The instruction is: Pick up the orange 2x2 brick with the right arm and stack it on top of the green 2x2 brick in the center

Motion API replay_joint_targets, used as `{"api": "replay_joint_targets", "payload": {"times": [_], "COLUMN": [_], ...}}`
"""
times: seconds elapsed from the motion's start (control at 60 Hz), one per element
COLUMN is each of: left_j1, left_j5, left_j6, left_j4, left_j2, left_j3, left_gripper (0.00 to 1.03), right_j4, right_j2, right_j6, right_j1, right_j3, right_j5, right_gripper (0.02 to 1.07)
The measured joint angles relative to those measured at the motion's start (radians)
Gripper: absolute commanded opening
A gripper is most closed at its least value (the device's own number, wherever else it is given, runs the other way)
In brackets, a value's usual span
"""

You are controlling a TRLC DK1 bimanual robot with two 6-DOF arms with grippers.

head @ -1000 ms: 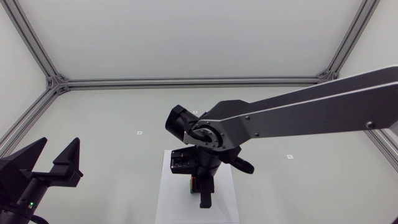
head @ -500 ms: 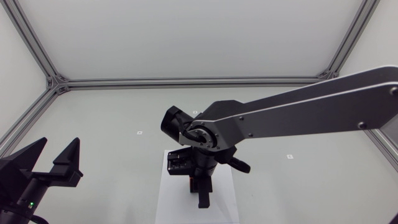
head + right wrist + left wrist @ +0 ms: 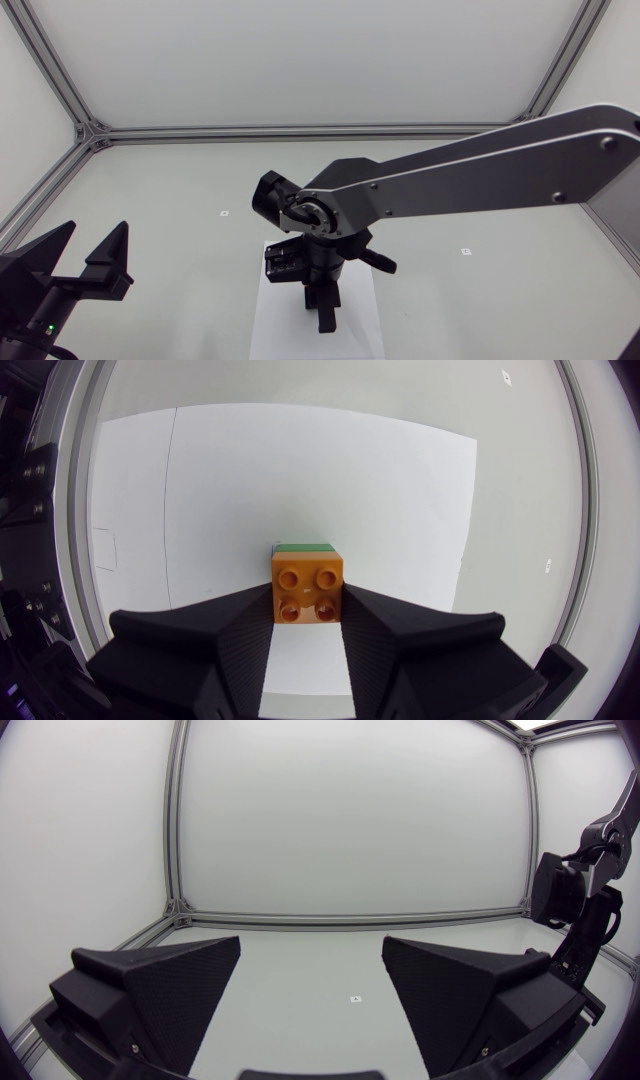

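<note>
Bricks number two: one orange brick clamped by the right gripper, one green brick showing just ahead. At eight o'clock, the left gripper holds its fingers apart.

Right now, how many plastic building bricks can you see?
2. An orange 2x2 plastic brick is clamped in the right gripper; a green plastic brick shows only an edge just beneath it. The right arm may hide others.

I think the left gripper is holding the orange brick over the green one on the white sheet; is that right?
Not quite: the right gripper holds the orange brick over the green brick on the white sheet, as the right wrist view shows; the left gripper stands open.
</note>
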Motion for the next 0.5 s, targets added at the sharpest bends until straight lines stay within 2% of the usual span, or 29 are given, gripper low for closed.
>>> {"api": "replay_joint_targets", "payload": {"times": [0.5], "left_j1": [0.0], "left_j5": [0.0], "left_j6": [0.0], "left_j4": [0.0], "left_j2": [0.0], "left_j3": [0.0], "left_gripper": [0.99], "right_j4": [-0.006], "right_j2": [0.012], "right_j6": [-0.018], "right_j1": [-0.044], "right_j3": [0.01], "right_j5": [-0.093], "right_gripper": [0.2]}}
